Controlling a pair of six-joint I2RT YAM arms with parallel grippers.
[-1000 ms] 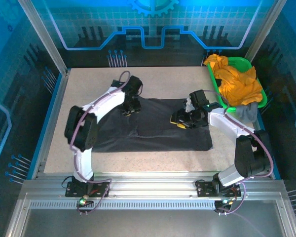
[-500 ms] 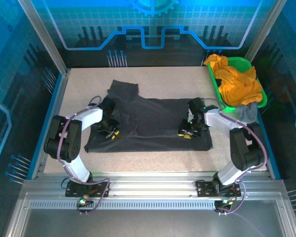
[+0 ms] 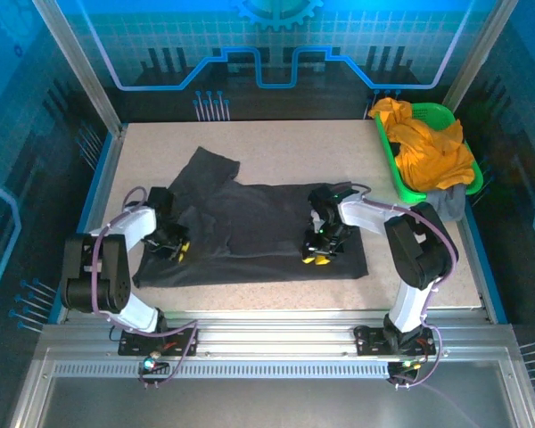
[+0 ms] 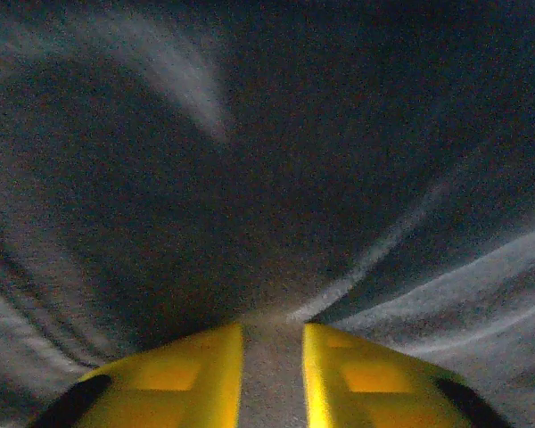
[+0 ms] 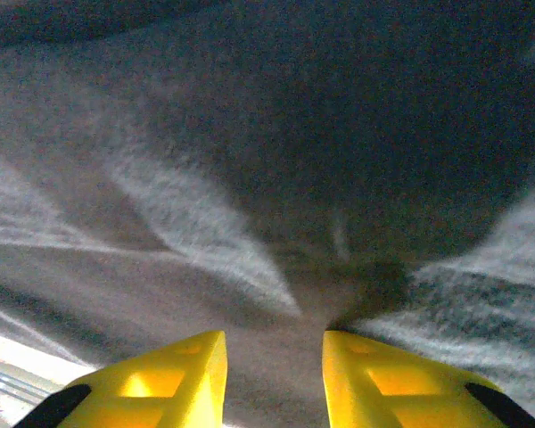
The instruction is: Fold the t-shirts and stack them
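The dark charcoal t-shirt (image 3: 250,227) lies spread on the table, one sleeve pointing to the far left. My left gripper (image 3: 172,250) sits low at the shirt's left edge, its yellow fingers (image 4: 187,370) partly open and opening. My right gripper (image 3: 319,254) rests on the shirt's right part near the front hem, its yellow fingers (image 5: 174,379) partly open over the dark cloth (image 5: 250,160). A mustard-orange t-shirt (image 3: 432,147) is heaped in the basket, and a lighter grey one (image 3: 446,203) hangs over its near end.
The green plastic basket (image 3: 388,147) stands at the table's far right corner. Bare speckled tabletop (image 3: 294,147) lies behind the shirt and along the front edge (image 3: 250,294). Blue frame rails border the table on the left and right.
Both arms have pulled back toward the near left, dragging the dark t-shirt leftward with them. The left sleeve now lies uncovered at the far left.
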